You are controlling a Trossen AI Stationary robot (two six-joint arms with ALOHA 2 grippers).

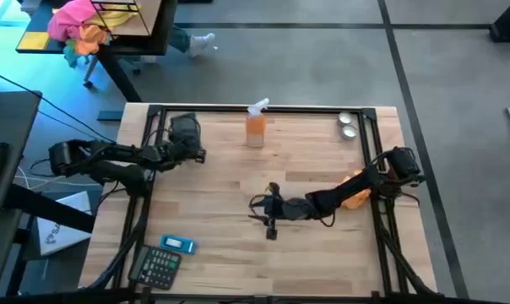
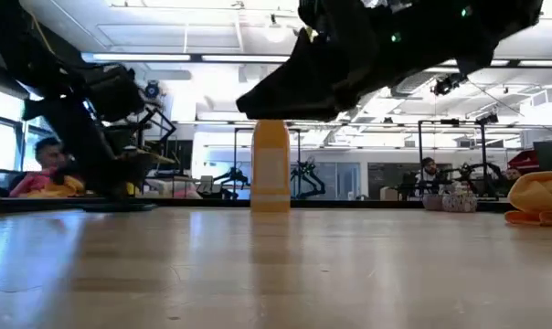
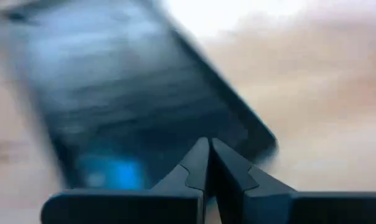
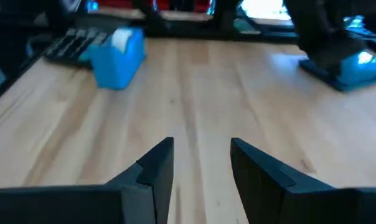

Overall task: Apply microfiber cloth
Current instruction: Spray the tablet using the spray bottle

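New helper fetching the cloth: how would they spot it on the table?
Look at the wooden table's right edge, beneath the right arm. The crumpled orange microfiber cloth lies there: soft and floppy, unlike the upright orange spray bottle at the far edge.

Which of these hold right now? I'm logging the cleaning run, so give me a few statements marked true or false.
1. The microfiber cloth lies near the table's right edge, under the right arm. True.
2. The right gripper is shut on the cloth. False: its fingers are open and empty over bare wood.
3. The left gripper is shut, over the black phone. True.
4. The orange spray bottle lies tipped over. False: it stands upright.
5. A calculator sits by the table's front left corner. True.
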